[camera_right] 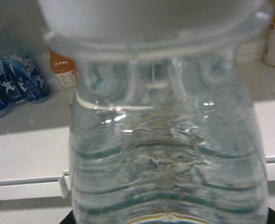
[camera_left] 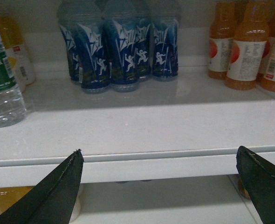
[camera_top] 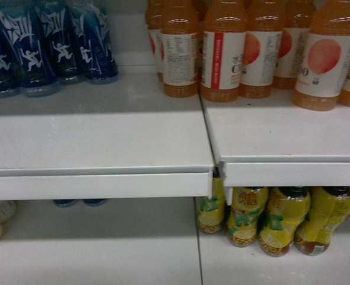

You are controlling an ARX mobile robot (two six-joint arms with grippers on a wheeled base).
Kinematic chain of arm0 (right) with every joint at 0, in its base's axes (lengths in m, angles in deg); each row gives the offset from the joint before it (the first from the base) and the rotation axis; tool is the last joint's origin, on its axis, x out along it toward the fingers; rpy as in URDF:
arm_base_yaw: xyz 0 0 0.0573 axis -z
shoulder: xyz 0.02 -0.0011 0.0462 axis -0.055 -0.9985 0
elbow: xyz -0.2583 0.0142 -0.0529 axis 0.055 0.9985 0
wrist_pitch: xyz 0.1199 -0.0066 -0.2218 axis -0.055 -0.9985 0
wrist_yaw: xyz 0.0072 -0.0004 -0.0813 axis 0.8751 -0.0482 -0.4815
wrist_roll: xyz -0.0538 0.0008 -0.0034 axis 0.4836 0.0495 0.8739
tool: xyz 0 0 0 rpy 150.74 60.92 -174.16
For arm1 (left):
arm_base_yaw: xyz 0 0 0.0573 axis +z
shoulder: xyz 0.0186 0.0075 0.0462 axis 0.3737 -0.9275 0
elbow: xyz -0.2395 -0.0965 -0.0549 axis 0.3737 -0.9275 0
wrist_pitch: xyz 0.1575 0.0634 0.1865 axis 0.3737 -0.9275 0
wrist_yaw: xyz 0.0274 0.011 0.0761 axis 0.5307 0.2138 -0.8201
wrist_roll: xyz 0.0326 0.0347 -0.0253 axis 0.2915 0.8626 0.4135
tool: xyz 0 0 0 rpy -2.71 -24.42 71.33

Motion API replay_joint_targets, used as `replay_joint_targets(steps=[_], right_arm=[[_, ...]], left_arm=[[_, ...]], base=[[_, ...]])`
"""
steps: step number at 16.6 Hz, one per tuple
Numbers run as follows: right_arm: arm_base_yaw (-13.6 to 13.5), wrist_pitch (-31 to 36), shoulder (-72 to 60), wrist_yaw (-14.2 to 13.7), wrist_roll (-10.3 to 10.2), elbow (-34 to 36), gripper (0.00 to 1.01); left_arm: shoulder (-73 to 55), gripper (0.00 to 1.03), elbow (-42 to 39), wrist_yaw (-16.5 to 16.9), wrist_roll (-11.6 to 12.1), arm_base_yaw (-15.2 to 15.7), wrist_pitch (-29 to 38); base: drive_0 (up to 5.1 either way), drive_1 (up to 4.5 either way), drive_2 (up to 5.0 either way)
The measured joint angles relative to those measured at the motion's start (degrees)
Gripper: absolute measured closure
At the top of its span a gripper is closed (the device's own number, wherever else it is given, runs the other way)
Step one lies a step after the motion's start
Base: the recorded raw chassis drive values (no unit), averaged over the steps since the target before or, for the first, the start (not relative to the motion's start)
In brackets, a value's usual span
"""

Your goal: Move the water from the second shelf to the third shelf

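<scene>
- The water bottle (camera_left: 1,81) with a green label stands on the white shelf (camera_left: 142,126), to the far left of the left gripper (camera_left: 168,184) and beyond it.
- The left gripper's black fingers (camera_left: 53,193) are spread wide and hold nothing; blue-labelled bottles (camera_left: 121,49) stand straight ahead, orange drink bottles (camera_left: 247,46) to its right.
- A clear ribbed bottle (camera_right: 168,140) fills the right wrist view, right against the camera; the right gripper's state cannot be told.

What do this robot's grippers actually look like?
Little of them shows. In the left wrist view, the left gripper has two matte black fingers tapering to sharp wedge points. The right wrist view shows only a dark sliver at the bottom edge. No cables or markings are visible.
</scene>
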Motion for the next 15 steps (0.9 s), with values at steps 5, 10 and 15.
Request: replay_joint_targets(steps=[5, 10, 15], right_arm=[[0.0, -0.2, -0.2, 0.0, 0.0, 0.0, 0.58], [0.0, 0.0, -0.2, 0.0, 0.0, 0.0, 0.58], [0.0, -0.1, -0.3, 0.0, 0.0, 0.0, 0.58]], left_arm=[[0.0, 0.05, 0.0, 0.0, 0.0, 0.0, 0.0], [0.0, 0.05, 0.0, 0.0, 0.0, 0.0, 0.1], [0.0, 0.05, 0.0, 0.0, 0.0, 0.0, -0.1]], base=[[-5.0, 2.47, 2.5], [-5.0, 2.47, 2.5], [-5.0, 2.47, 2.5]])
